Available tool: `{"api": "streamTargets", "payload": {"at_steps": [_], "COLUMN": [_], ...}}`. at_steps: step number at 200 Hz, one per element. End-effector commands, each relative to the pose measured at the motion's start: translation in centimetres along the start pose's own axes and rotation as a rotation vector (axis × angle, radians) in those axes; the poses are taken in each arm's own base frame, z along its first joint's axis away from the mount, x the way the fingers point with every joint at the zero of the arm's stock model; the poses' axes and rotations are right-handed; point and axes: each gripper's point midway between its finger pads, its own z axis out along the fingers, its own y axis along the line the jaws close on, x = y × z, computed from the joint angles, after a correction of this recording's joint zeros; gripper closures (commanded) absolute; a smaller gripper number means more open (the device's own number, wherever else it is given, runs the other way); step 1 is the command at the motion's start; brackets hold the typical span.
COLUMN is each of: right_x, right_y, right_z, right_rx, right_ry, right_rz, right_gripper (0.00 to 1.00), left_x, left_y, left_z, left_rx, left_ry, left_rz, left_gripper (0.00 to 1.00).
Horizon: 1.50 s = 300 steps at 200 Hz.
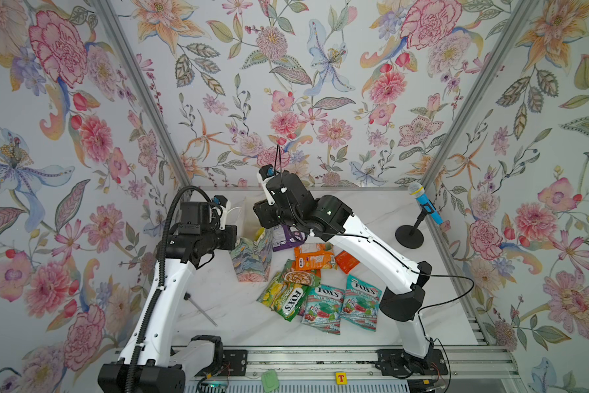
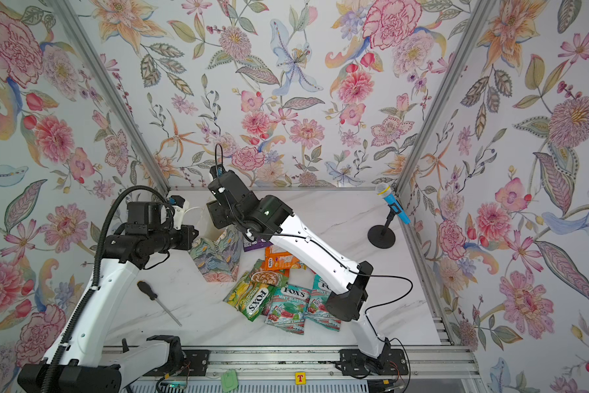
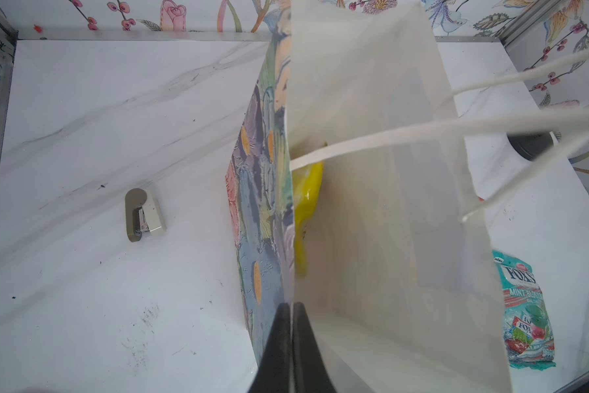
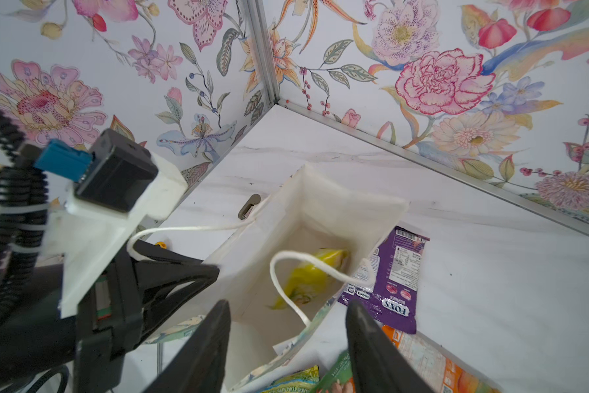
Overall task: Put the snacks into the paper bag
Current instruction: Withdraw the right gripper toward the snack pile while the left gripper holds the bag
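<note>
The paper bag point(image 1: 252, 262) stands upright on the left part of the table, its mouth open and its inside white point(image 3: 371, 211). My left gripper point(image 3: 291, 305) is shut on the bag's side wall at the rim. My right gripper point(image 4: 288, 304) hangs open over the bag's mouth with nothing between its fingers. A yellow snack point(image 4: 310, 275) lies inside the bag point(image 4: 303, 211). A purple snack point(image 1: 286, 240) lies on the table against the bag's right side. Orange point(image 1: 315, 257), green point(image 1: 289, 301) and teal point(image 1: 323, 308) snacks lie in a heap in front of it.
A blue microphone on a black stand point(image 1: 422, 207) is at the back right. A screwdriver point(image 2: 158, 301) lies front left by the left arm. A small stapler point(image 3: 143, 214) lies to the left of the bag. White cord handles point(image 4: 286, 282) droop over the bag's mouth.
</note>
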Motion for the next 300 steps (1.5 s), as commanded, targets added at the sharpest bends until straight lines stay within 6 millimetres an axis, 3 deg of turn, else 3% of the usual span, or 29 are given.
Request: {"api": "streamTargets", "payload": {"at_steps": [1,31,69,87,122,144,180,207,268,300], "right_x": [-2.6,-2.5,1.4,4.5,13.4,18.0,23.6,26.2,29.4,29.8], "right_y": [-1.2,-3.4,-8.2,-11.2,-18.8,-21.7,-23.1,-23.3,-24.4,-25.9], "right_z": [-2.6,-4.4,-6.9,-7.9,-9.6,-10.5,-10.6,-10.5,-8.2,-7.4], "right_rx": [-0.016,0.016,0.016,-0.022,0.059,0.115,0.17,0.244,0.322,0.311], "right_ry": [-0.069,-0.084,-0.081,-0.081,-0.011,0.031,0.133,0.208,0.289,0.26], "right_rz": [0.025,0.038,0.157,0.292,0.545,0.643,0.716,0.685,0.654,0.704], "right_gripper": [0.43,0.42,0.43,0.43,0.43,0.44,0.44,0.45,0.44,0.44], "left_x": [0.1,0.1,-0.1,-0.2,-0.1,0.0,0.0,0.2,0.1,0.2], "left_y": [0.2,0.3,0.4,0.4,0.6,0.5,0.7,0.8,0.8,0.8], "left_z": [-0.3,-0.3,-0.3,-0.4,-0.2,-0.1,0.0,0.1,0.2,0.2], "left_rx": [-0.005,-0.009,-0.01,-0.009,-0.016,-0.014,-0.021,-0.023,-0.022,-0.021], "left_ry": [-0.013,-0.011,-0.015,-0.017,-0.013,-0.014,-0.013,-0.009,-0.012,-0.013], "left_rz": [-0.012,-0.011,-0.01,-0.01,-0.013,-0.016,-0.02,-0.025,-0.03,-0.031], "left_gripper": [0.96,0.96,0.96,0.96,0.96,0.95,0.95,0.95,0.95,0.95]}}
